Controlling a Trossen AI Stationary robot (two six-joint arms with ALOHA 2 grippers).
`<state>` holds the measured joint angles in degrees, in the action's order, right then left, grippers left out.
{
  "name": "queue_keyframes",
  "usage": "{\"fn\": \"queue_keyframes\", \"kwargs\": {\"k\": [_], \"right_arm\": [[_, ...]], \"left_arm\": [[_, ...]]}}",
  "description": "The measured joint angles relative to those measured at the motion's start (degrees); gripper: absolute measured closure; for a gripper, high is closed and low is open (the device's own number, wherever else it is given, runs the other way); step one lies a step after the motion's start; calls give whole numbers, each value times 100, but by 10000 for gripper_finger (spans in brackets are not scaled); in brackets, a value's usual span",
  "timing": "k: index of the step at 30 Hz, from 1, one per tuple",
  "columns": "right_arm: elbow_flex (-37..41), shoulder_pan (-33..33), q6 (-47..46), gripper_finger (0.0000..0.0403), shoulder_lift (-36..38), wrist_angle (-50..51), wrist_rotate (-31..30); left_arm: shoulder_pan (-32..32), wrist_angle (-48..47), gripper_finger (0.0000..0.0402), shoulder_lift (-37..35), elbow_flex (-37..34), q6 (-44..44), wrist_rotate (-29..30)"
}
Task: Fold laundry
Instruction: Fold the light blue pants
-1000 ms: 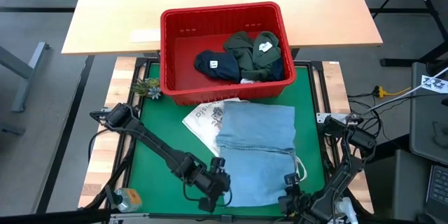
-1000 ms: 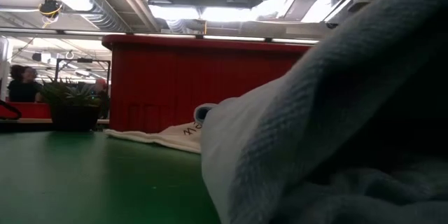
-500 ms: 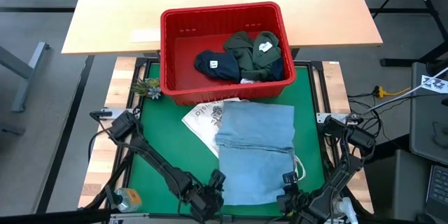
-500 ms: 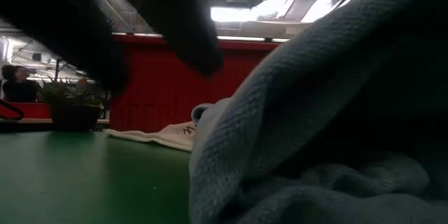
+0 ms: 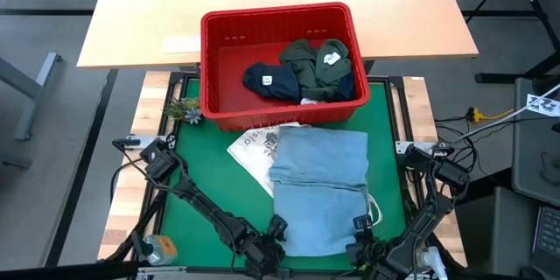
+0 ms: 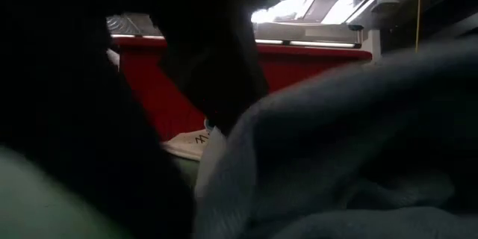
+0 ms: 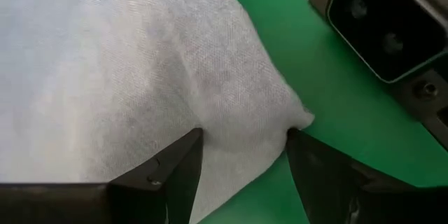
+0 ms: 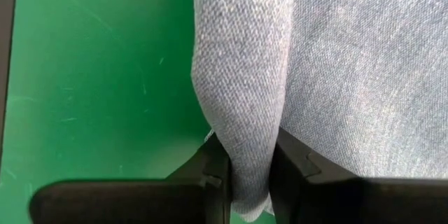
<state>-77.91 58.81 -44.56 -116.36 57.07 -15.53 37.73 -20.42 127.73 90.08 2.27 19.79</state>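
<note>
The light blue denim garment lies spread on the green counter, in front of the red basket and partly over a white tote bag. The right gripper is at the near right corner of the denim, and its fingers are narrow, pinching a raised ridge of the cloth. The left gripper is at the near left corner; its fingers stand wide on both sides of the corner and do not hold it yet. I think the 2 grippers take the 2 near corners so the near edge can be lifted evenly and folded away. The navy garment and the olive garment wait inside the basket.
</note>
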Motion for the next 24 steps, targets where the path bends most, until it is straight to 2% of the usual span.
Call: {"fn": "queue_keyframes", "kwargs": {"k": [4, 7, 12, 15, 18, 24], "right_arm": [[0, 0, -2, 341, -2, 7, 2], [0, 0, 2, 340, -2, 7, 22], [0, 0, 4, 345, 0, 7, 116], [-2, 0, 4, 357, 44, -1, 166], [5, -3, 5, 360, 134, -6, 258], [18, -4, 6, 361, 458, -36, 595]], "left_arm": [[-21, 142, 200, 70, 7, -20, -65], [-26, 158, 223, 72, 7, -59, -52], [-6, 185, 323, 80, 7, -276, 43], [-10, 188, 381, 80, 7, -776, 62], [6, 175, 383, 42, 7, -1226, -33], [101, 59, 388, -378, -7, -1417, -52]]}}
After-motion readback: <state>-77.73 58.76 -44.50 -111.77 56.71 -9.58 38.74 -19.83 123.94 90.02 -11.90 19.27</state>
